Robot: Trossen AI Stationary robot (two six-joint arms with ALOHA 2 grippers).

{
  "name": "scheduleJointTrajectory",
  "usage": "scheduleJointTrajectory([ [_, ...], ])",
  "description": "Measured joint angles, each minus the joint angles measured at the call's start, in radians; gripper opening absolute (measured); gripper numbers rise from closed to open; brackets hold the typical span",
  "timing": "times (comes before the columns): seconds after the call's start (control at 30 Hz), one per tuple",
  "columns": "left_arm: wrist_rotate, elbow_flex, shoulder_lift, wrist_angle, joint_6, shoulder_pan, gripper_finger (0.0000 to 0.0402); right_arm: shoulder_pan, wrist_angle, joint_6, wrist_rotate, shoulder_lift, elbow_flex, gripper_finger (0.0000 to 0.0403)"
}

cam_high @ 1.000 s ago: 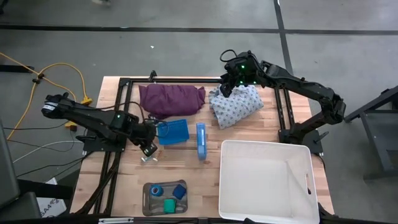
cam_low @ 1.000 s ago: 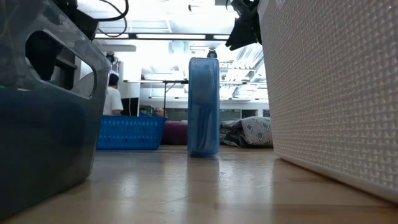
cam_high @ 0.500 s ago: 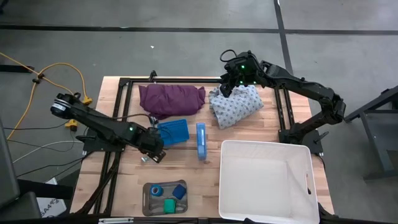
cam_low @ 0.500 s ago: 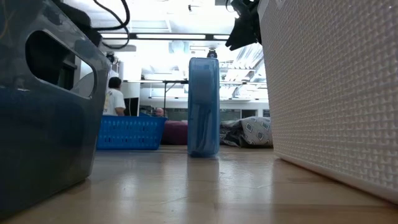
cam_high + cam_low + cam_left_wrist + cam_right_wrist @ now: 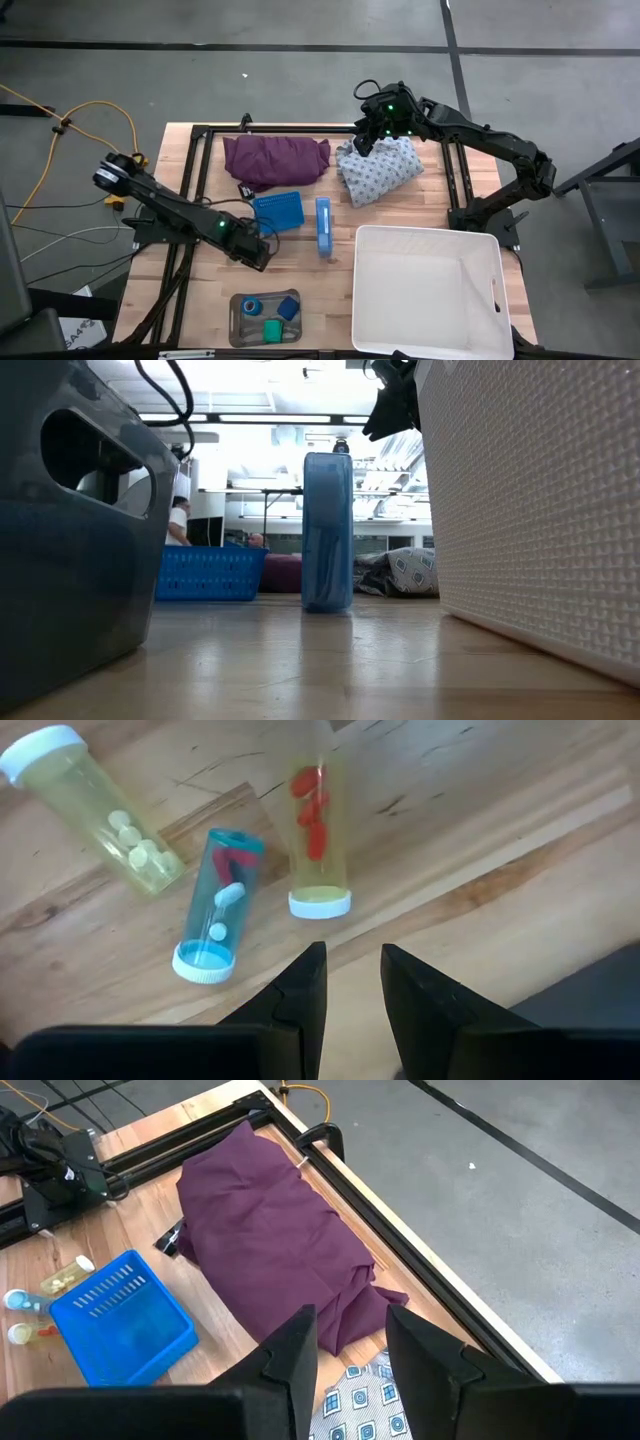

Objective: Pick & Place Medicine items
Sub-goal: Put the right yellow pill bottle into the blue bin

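Directly ahead of the left gripper [image 5: 350, 982] three pill vials lay on the bare wood of the table [image 5: 520, 870]: a yellow vial holding red capsules [image 5: 318, 840] nearest its fingertips, a teal vial with a white cap [image 5: 218, 905] just beside that one, and a pale yellow vial with round white tablets [image 5: 95, 805] farther off to the side. None of them touched the gripper. Its two dark fingers stood nearly together with a narrow gap between them, and they held nothing.

From above, that gripper sat low over the table, just beside the blue basket [image 5: 278, 211], with the upright blue case [image 5: 323, 227] a little beyond. Closer to the table's front edge a grey tray [image 5: 238, 325] held a blue roll [image 5: 253, 306], a small blue block [image 5: 289, 307] and a green roll [image 5: 272, 329]. The white bin [image 5: 372, 300] stood well apart on the other side.

The right gripper [image 5: 348, 1348] hung above the patterned cloth [image 5: 378, 168], next to the purple cloth [image 5: 270, 1245], its fingers also close together and empty.
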Motion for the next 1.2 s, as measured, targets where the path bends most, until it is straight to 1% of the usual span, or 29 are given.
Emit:
scheduleJointTrajectory([
  [0.17, 0.000, 0.000, 0.023, 0.001, -0.011, 0.000, 0.0092, 0.000, 0.000, 0.000, 0.000, 0.000, 0.000, 0.0110],
  [0.43, -0.004, 0.000, 0.027, 0.003, -0.019, 0.000, 0.0092, 0.000, 0.000, 0.000, 0.000, 0.000, 0.000, 0.0110],
  [0.83, -0.053, 0.000, 0.027, 0.017, -0.021, 0.019, 0.0092, 0.000, 0.000, 0.000, 0.000, 0.000, 0.000, 0.0110],
  [1.2, -0.062, 0.000, 0.027, 0.017, -0.031, 0.021, 0.0092, 0.000, 0.000, 0.000, 0.000, 0.000, 0.000, 0.0110],
])
